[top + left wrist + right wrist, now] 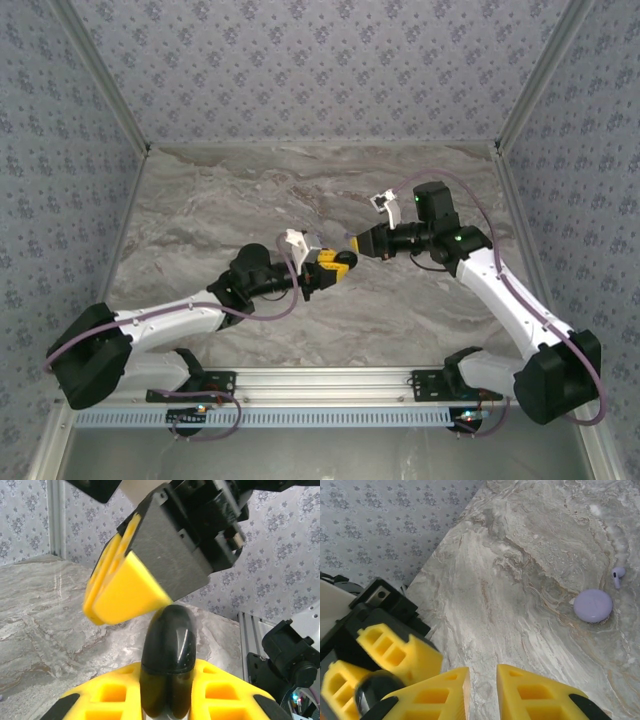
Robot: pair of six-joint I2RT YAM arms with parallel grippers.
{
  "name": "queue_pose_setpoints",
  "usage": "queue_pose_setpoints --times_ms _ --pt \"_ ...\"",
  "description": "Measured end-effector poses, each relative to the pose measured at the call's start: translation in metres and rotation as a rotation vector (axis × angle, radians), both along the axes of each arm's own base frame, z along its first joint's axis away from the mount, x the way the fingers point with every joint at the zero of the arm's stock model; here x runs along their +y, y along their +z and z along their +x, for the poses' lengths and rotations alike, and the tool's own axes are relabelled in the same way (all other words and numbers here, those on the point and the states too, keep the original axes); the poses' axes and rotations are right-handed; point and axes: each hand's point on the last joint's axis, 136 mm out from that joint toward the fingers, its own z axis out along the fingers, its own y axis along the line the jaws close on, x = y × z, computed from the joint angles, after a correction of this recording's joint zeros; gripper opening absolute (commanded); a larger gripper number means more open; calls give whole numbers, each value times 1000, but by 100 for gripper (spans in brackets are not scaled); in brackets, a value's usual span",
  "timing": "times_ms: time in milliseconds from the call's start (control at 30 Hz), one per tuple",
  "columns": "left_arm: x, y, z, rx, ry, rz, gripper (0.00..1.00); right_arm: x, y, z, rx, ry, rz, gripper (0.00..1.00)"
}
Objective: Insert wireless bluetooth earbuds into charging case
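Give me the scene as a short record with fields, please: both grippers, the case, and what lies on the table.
left gripper: shut on the black charging case
right gripper: narrowly open, nothing seen between its fingers, tips close to the case
contact of right gripper and case: cannot tell
marble table: lavender disc, and a small lavender earbud beside it, not touching

table (200,220): grey marble, tan and white veins. walls (300,60): pale lavender-grey wallpaper, small darker floral print. left claw (338,262) and right claw (357,243): yellow fingers, black bodies. charging case (167,655): glossy black. arms (165,322): white shells, black joints. cables (520,290): mauve. flat disc (593,605) and small stemmed piece (618,576): pale lavender. front rail (320,380): silver.
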Motion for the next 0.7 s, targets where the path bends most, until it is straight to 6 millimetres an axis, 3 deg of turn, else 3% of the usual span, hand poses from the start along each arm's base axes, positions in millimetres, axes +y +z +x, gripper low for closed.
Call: queue_pose_setpoints --times_ms 200,367,500,700 --pt "0 -5 5 14 23 20 18 0 3 -2 -12 1 4 25" --pt "1 -7 17 34 88 50 18 -16 -6 17 -48 -134 -93 28" --pt "12 -13 40 91 195 80 20 -38 -14 31 -77 -274 -194 31" --pt "49 -42 91 233 412 150 22 -65 -17 44 -101 -412 -272 32"
